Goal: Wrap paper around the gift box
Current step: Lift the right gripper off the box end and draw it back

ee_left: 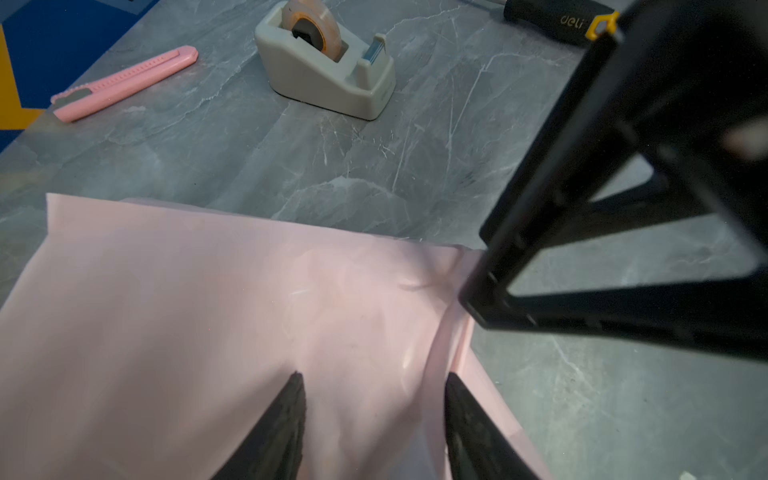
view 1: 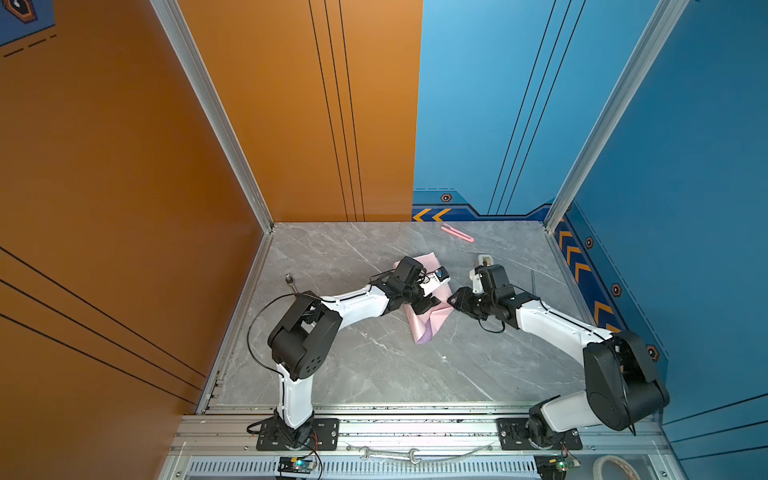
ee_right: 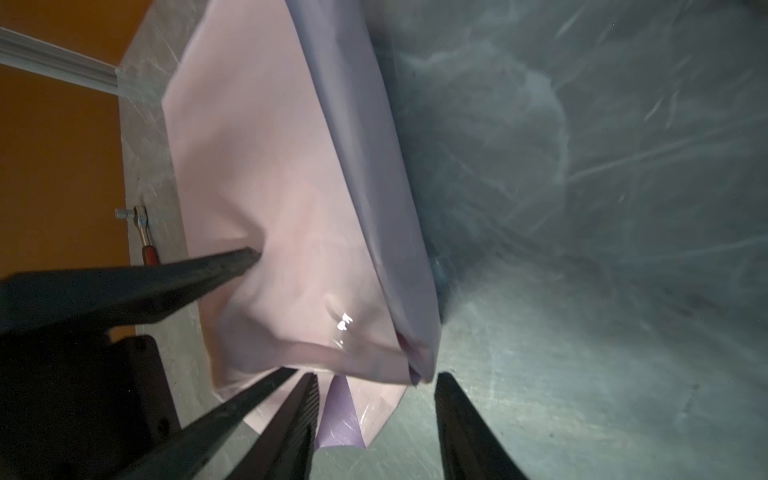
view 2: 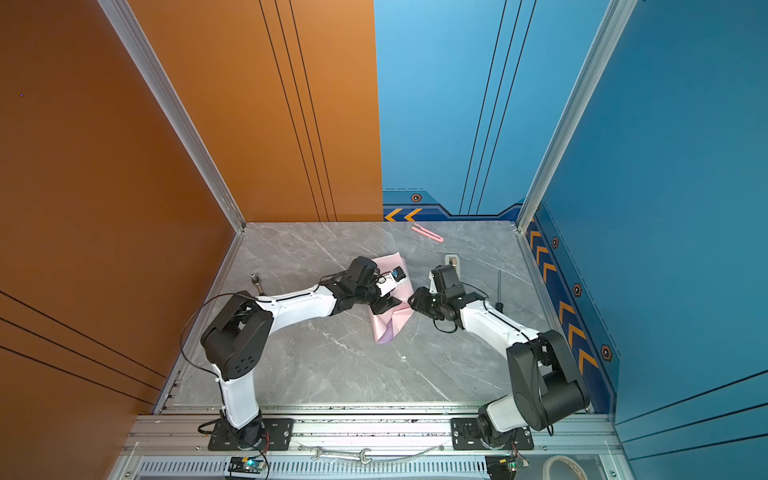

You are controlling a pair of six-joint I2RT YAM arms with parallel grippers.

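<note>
The left gripper, jaws apart, is held above the paper; the right gripper is parted at its corner.

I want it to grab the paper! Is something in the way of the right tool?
Nothing visible is. The right tool stands open at a folded corner of the paper. The tape dispenser and pink cutter lie elsewhere on the table, not between them.

Pink cutter, beige tape dispenser and screwdriver lie apart.
</note>
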